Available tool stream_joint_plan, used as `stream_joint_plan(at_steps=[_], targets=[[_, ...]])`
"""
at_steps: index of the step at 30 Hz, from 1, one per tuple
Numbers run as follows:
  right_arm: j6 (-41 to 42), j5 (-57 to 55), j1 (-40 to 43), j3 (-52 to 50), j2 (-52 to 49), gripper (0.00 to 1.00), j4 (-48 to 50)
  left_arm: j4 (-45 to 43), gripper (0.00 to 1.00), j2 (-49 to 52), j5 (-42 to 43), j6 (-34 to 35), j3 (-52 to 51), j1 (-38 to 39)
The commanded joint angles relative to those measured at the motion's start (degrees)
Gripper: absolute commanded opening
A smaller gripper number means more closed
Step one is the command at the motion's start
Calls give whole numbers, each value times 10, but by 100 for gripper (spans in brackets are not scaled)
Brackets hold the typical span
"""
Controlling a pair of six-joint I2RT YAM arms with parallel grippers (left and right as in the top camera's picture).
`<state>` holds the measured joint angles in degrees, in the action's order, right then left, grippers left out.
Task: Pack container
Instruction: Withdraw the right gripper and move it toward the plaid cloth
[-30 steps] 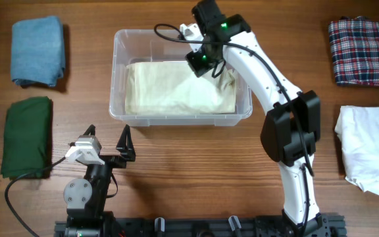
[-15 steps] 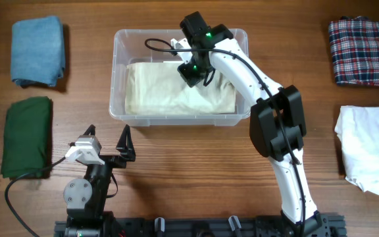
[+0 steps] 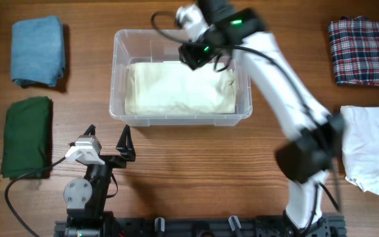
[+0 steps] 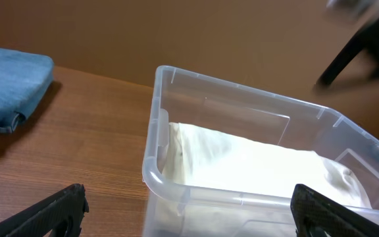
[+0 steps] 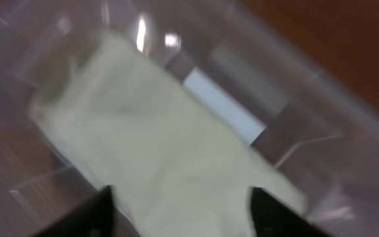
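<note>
R jaws just went from shut to apart, up off the cream folded cloth (image 3: 176, 89). It lies loose in the clear rectangular plastic tub (image 3: 150, 47), counter's far edge, mid. One item packed, I reckon. L jaws wide apart, holding nothing.

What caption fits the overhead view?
Right arm, jaws open, over the container with a cream cloth packed inside.

This looks like a robot lab, not a home. The left arm (image 3: 87, 191) and the right arm (image 3: 274, 69) are fixed to a black rail (image 3: 196, 227) at the edge of a wood table (image 3: 176, 171) (the wall (image 4: 176, 33) behind is plain brown). Folded cloths (image 3: 38, 51) lie singly, spread apart.
</note>
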<state>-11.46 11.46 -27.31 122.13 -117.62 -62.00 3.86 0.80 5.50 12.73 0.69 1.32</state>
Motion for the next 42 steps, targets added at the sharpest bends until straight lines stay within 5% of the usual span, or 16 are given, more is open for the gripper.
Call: stream_joint_plan(at_steps=[1,7,17,30,42], targets=[[-11,7,38,19,89,99,5,1,100,-4,2,-3,-3,-4],[-18,6,105,18,139,100,9,1,100,-4,2,-3,-3,-4],[191,14,341,11,121,100,37,1,100,-4,2,-3,-3,-4],[5,58,537,11,-35,99,166,1,100,-4,2,-3,-3,-4],[-86,61,619,11,-159,100,231,1,100,-4,2,-3,-3,-4]])
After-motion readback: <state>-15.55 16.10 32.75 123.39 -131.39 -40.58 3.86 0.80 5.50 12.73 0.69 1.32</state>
